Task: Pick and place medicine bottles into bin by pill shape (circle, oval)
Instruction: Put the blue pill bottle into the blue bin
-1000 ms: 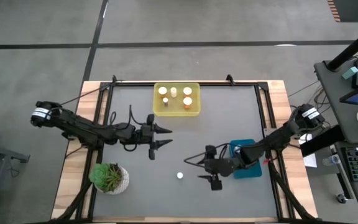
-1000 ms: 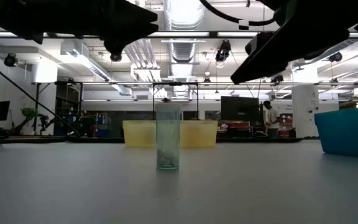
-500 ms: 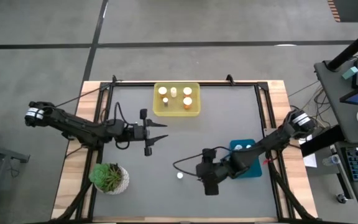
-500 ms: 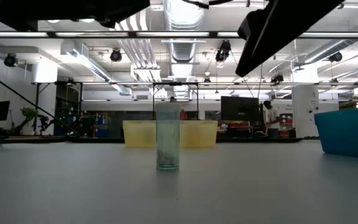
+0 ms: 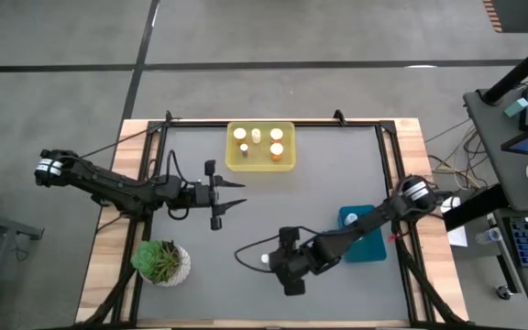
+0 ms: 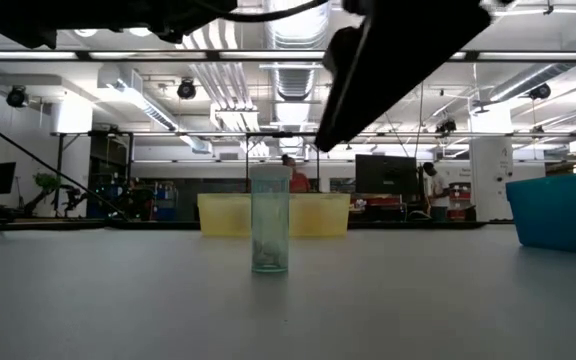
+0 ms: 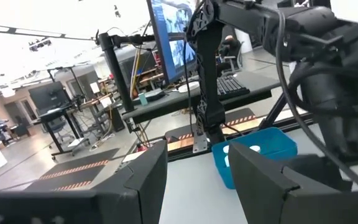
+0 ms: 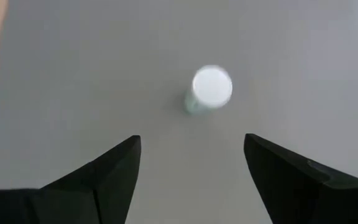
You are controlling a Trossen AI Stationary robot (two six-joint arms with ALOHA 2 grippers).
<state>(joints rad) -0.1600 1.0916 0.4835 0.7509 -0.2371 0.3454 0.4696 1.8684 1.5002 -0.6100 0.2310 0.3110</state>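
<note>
High view: right pincer (image 5: pixel 277 264) open beside clear bottle (image 5: pixel 265 260).

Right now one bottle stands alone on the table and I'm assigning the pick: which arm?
Right. Its open gripper hangs beside the bottle; the left gripper waits farther off.

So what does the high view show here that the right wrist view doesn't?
Only the high view shows the yellow bin holding five bottles, the blue bin, the potted plant, and the left gripper open, hovering over the mat well below the yellow bin. Only the right wrist view shows the right gripper open, looking straight down, and that the lone bottle has a pale clear body. Both show the lone bottle, white-capped, upright on the grey mat.
</note>
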